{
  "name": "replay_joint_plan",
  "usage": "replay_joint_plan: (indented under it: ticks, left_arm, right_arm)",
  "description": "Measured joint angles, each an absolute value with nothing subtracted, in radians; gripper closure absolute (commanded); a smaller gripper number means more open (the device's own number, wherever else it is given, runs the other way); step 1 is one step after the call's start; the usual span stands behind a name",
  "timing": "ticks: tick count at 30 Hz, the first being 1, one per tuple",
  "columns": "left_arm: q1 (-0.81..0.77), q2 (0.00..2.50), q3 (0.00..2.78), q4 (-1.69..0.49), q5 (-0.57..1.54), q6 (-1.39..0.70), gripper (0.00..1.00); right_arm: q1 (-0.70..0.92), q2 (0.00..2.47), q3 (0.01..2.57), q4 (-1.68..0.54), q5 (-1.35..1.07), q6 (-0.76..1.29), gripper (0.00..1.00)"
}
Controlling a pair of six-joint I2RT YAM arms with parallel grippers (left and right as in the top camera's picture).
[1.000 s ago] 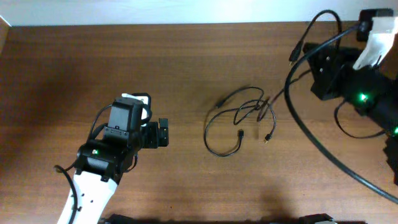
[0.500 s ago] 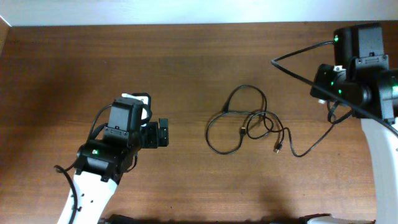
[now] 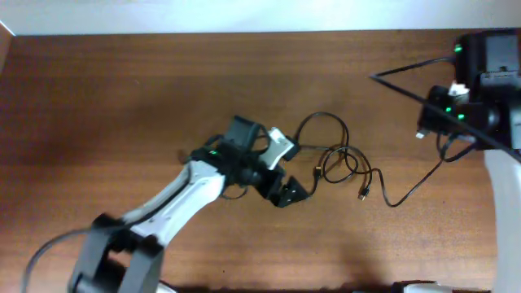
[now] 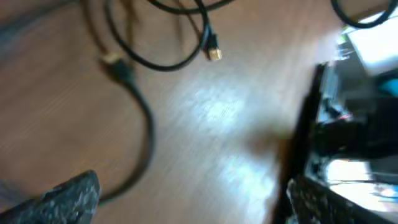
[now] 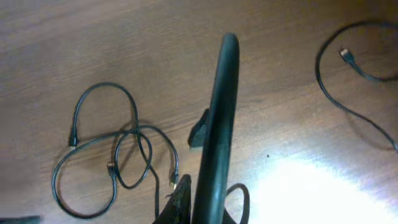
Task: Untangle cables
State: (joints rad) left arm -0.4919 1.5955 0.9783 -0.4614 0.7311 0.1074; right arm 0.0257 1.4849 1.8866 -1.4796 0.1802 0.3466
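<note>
The cables [image 3: 330, 155] are thin black cords lying in loose crossing loops at the table's middle. One strand [image 3: 407, 191] trails right toward my right arm. My left gripper [image 3: 286, 193] is open at the loops' lower left. In the left wrist view the fingers [image 4: 193, 204] straddle a cord [image 4: 147, 134], and two plugs [image 4: 213, 55] lie ahead. My right gripper [image 3: 431, 122] is off to the right, apart from the loops. In the right wrist view the loops [image 5: 134, 146] lie at the left. One dark finger [image 5: 185, 200] shows, and a thick arm cable [image 5: 221, 106] hides the rest.
A loose cord end with a plug [image 5: 343, 53] curves at the upper right of the right wrist view. The wooden table [image 3: 122, 98] is bare on the left. The white wall edge [image 3: 244, 16] runs along the back.
My left arm has swung right from the table's left to the cable loops. Before that, my right arm drew back right and a strand was pulled out rightward.
</note>
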Motion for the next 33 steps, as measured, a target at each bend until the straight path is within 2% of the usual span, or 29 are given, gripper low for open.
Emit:
replay_joint_plan:
  ticks: [2, 4, 8, 10, 11, 14, 15, 17, 18, 21, 22, 25, 27, 28, 30, 33]
  left_arm:
    - [-0.550, 1.713, 0.976, -0.311, 0.813, -0.176, 0.01]
    - [-0.610, 1.726, 0.973, -0.155, 0.842, -0.440, 0.01]
    - [-0.704, 1.727, 0.973, 0.043, 0.821, -0.797, 0.01]
    - [-0.710, 1.726, 0.975, 0.008, 0.771, -1.015, 0.04]
    - [-0.712, 1.728, 0.975, -0.033, 0.699, -1.271, 0.03]
    - [-0.717, 1.728, 0.975, -0.067, 0.529, -1.597, 0.03]
    - [-0.726, 1.728, 0.975, -0.067, 0.475, -1.649, 0.00]
    - [-0.780, 1.728, 0.975, -0.069, 0.342, -1.746, 0.00]
    - [-0.812, 1.728, 0.975, -0.068, 0.249, -1.803, 0.04]
    - [-0.878, 1.728, 0.975, -0.067, 0.088, -1.845, 0.06]
    - [-0.900, 1.736, 0.975, -0.053, 0.053, -1.853, 0.07]
    - [-0.918, 1.871, 0.976, 0.167, 0.022, -1.863, 0.14]
    - [-0.919, 1.926, 0.979, 0.197, 0.033, -1.868, 0.16]
    - [-0.921, 1.939, 0.982, 0.219, 0.041, -1.868, 0.29]
    - [-0.922, 1.947, 0.984, 0.219, 0.049, -1.869, 1.00]
    - [-0.922, 1.969, 0.986, 0.212, 0.052, -1.873, 1.00]
  right_arm:
    - [-0.051, 1.485, 1.887, -1.481, 0.089, 0.314, 0.96]
    - [-0.115, 1.485, 1.887, -1.481, 0.010, 0.281, 0.96]
    - [-0.133, 1.485, 1.887, -1.481, -0.042, 0.252, 0.96]
    - [-0.133, 1.485, 1.887, -1.480, -0.047, 0.250, 0.96]
    - [-0.133, 1.485, 1.887, -1.481, -0.047, 0.250, 0.96]
    - [-0.133, 1.485, 1.887, -1.481, -0.047, 0.250, 0.96]
    - [-0.133, 1.485, 1.887, -1.481, -0.048, 0.250, 0.96]
    - [-0.133, 1.485, 1.887, -1.487, -0.048, 0.244, 0.96]
    - [-0.133, 1.485, 1.887, -1.490, -0.048, 0.234, 0.96]
    - [-0.133, 1.485, 1.887, -1.490, -0.048, 0.228, 0.96]
    - [-0.133, 1.485, 1.887, -1.493, -0.048, 0.228, 0.96]
    - [-0.133, 1.485, 1.887, -1.504, -0.048, 0.224, 0.96]
    - [-0.133, 1.485, 1.887, -1.503, -0.051, 0.224, 0.96]
    - [-0.133, 1.485, 1.887, -1.504, -0.051, 0.224, 0.96]
    - [-0.133, 1.485, 1.887, -1.504, -0.051, 0.224, 0.96]
    - [-0.133, 1.485, 1.887, -1.518, -0.051, 0.212, 0.96]
